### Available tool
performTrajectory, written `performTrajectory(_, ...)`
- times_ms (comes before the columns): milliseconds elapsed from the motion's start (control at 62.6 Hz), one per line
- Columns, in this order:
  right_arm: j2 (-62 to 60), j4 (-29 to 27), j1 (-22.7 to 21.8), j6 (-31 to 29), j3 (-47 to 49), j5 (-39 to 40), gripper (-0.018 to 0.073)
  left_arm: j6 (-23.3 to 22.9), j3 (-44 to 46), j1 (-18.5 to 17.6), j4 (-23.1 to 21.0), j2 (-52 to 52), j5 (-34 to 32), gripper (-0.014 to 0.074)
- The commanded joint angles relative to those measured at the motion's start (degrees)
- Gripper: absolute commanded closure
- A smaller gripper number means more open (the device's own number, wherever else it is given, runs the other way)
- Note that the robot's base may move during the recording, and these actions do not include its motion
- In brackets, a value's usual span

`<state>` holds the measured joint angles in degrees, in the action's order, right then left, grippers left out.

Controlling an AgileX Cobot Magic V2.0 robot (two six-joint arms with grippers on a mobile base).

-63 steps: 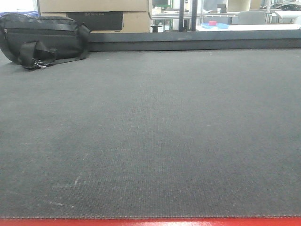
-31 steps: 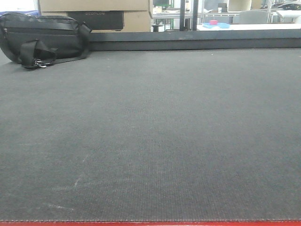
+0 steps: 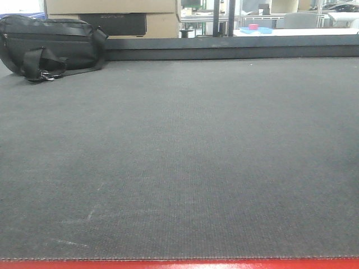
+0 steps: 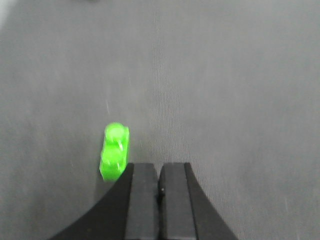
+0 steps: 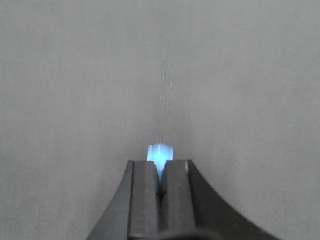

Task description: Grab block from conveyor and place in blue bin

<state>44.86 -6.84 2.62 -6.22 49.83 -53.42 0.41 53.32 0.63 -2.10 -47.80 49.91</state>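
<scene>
In the left wrist view a bright green block (image 4: 115, 152) lies on the grey conveyor belt (image 4: 225, 90), just left of my left gripper (image 4: 160, 167). That gripper's jaws are shut together with nothing between them, and the block lies outside its left finger. In the right wrist view my right gripper (image 5: 160, 165) is shut and empty, and a small light-blue block (image 5: 160, 152) lies past the fingertips on the belt. No blue bin is in view. Neither gripper nor either block shows in the front view.
The front view shows the wide dark belt (image 3: 185, 157) with a red edge at the front. A black bag (image 3: 50, 47) lies at the far left, with cardboard boxes (image 3: 112, 11) behind it. A raised dark rail (image 3: 235, 47) runs along the back.
</scene>
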Motion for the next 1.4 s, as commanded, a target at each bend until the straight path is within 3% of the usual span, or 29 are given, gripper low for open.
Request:
performTrajectory(0, 6.94, 0.46, -0.20, -0.33, 4.26, -5.71, 0.0721, -0.08, 5.24, 0.30, -0.52, -7.74, 2.86, 0.0707)
performTrajectory(223, 17.72, 0.04, -0.20, -0.33, 7.05, -8.72, 0.0721, -0.08, 11.47, 0.30, -0.78, -19.27, 4.19, 0.0707)
performTrajectory(527, 30.32, 0.14, -0.20, 0.30, 10.86, -8.68, 0.0704, -0.08, 11.87, 0.30, -3.80, -24.49, 5.25, 0.0707)
performTrajectory(623, 33.37, 0.14, -0.20, 0.76, 12.35, -8.57, 0.0571, -0.08, 11.87, 0.30, -4.03, -24.61, 5.25, 0.0707)
performTrajectory(750, 36.34, 0.25, -0.20, 2.02, 12.60, -7.46, 0.0255, -0.08, 11.87, 0.30, -4.15, -24.61, 5.74, 0.0707)
performTrajectory(862, 38.84, 0.25, -0.20, 3.65, 12.60, -7.83, 0.0110, -0.08, 11.87, 0.30, -4.15, -24.61, 7.64, 0.0707)
performTrajectory(1389, 48.81, 2.35, -0.20, 3.65, 10.39, -3.09, 0.0209, -0.08, 11.87, 0.30, -4.15, -24.61, 8.05, 0.0707)
